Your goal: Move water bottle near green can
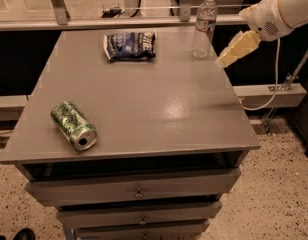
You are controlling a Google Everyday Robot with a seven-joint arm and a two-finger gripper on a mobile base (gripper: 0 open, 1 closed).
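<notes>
STATUS: WATER BOTTLE AT REAR RIGHT, GREEN CAN AT FRONT LEFT, GRIPPER BESIDE BOTTLE

1. Grey table [144, 99]: flat top, with 3 drawer fronts [136, 191] stacked below the front edge. It carries 3 objects.

2. Robot arm [289, 9]: white housing, entering from the upper right corner of the camera view and angled down and left toward the table's rear right corner.

3. Dark blue snack bag [130, 45]: lying flat and crinkled at the rear of the top, left of centre.

4. Water bottle [204, 26]: upright at the rear right of the top, white cap on, near the right edge. It is well apart from the can, diagonally across the top.

5. Green can [74, 125]: lying on its side near the front left corner, its silver end facing the front edge.

6. Gripper [225, 58]: pale yellow, raised at the table's right edge, just right of the water bottle and pointing down-left toward its base. It is apart from the bottle and touches no object. How far it is open cannot be told from this view.
</notes>
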